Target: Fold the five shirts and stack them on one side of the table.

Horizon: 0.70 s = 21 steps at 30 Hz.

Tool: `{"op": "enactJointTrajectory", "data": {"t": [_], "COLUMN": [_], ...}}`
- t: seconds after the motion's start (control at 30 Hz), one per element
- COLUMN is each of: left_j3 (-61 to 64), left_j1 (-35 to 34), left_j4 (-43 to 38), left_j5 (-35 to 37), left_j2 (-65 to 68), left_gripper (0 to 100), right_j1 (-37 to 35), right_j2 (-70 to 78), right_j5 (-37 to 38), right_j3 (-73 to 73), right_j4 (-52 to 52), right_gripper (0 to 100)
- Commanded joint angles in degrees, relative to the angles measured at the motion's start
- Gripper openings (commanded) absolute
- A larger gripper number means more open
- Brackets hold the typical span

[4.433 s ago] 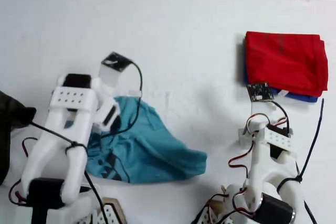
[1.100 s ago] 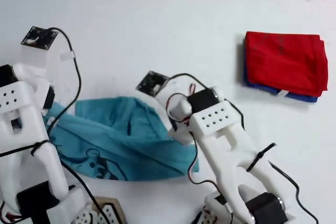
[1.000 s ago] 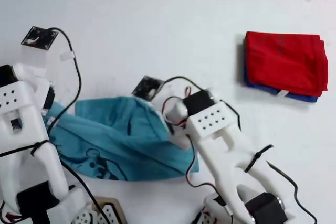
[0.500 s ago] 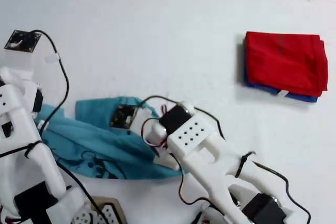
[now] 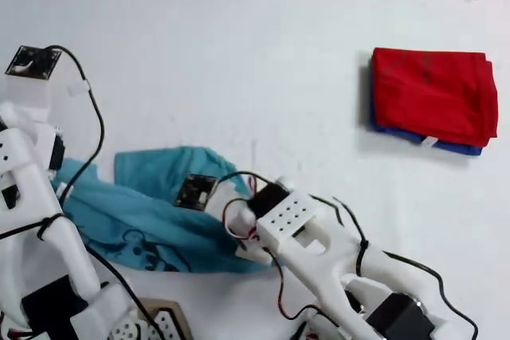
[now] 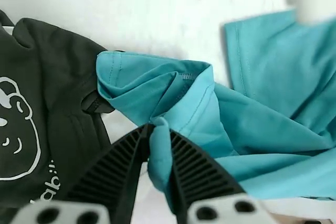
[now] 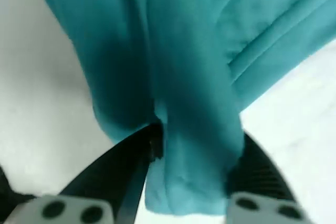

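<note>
Clenching crumpled teal cotton shirt in left fingers, right fingers; beyond folded red-over-blue cloth stack, probably three to go.

On the dark shirt, white lettering, cut off, unreadable

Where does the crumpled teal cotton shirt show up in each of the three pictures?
High view: the teal shirt lies low at the left, between both arms.
Left wrist view: a fold is pinched in the left gripper, beside a black printed shirt.
Right wrist view: it is bunched in the right gripper.
Shared landmark: the white table under it.
</note>
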Motion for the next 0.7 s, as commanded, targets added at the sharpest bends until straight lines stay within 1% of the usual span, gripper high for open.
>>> {"op": "enactJointTrajectory", "data": {"t": [0.0,0.1,0.27,0.4,0.53,0.67], "left_j3": [-2.1,-1.9,-2.5,-4.4,-12.9,-25.9], "left_j1": [1.1,2.9,7.5,11.1,18.3,25.3], "left_j4": [2.3,4.7,7.7,7.2,7.6,9.3], "left_j5": [-0.6,-0.4,-0.1,4.2,8.7,11.2], "left_j2": [-2.3,-2.3,-2.5,-2.2,-2.2,-2.1], "left_gripper": [3,3,3,3,3,3], "right_j1": [1.5,6.1,18.5,25.4,28.7,31.3], "right_j2": [0.1,-0.4,-0.5,-0.5,0.1,0.1], "right_j5": [-0.3,0.1,0.1,0.1,0.1,0.1], "right_j3": [-0.5,-2.7,-11.0,-18.5,-26.5,-35.0], "right_j4": [-2.2,-2.2,-2.2,-2.2,-2.3,-5.7], "right_gripper": [4.9,1.2,1.8,1.8,1.8,1.8]}}
